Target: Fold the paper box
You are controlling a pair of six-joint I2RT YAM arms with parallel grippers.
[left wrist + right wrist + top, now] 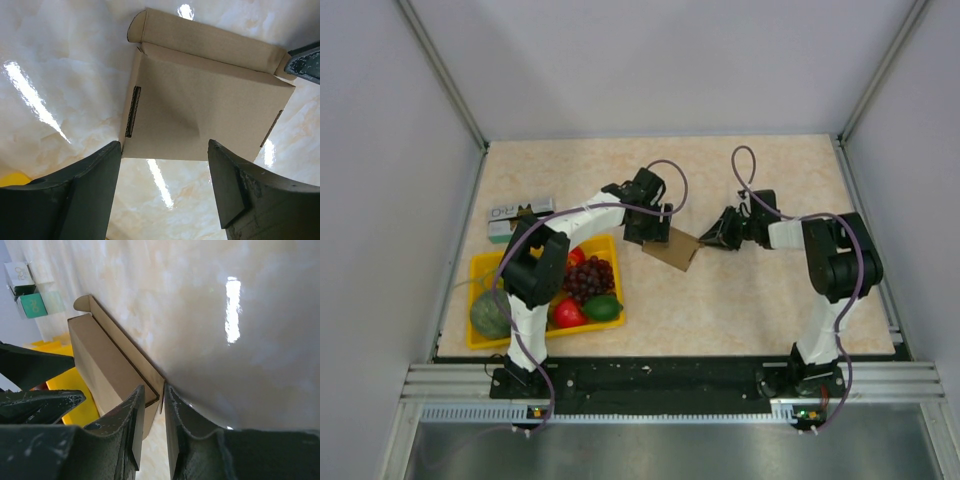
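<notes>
The partly folded brown kraft cardboard paper box (672,250) lies on the beige marbled bench (750,300), between the two pincers (just right of the yellow plastic tray (478,268)). Left pincer (165,150): released, fingers spread wide, one at each side of the box's near edge. Right pincer (154,390): nearly clenched, apparently grasping the box's thin corner flap.

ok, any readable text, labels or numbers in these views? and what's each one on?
"RO" (best guess, blurred): large letters on the green-and-white carton, once on its white face and once on its teal face, in the right wrist view.
Print on the same carton in the top view: too small to read.
paper box: plain brown, no print showing.
</notes>
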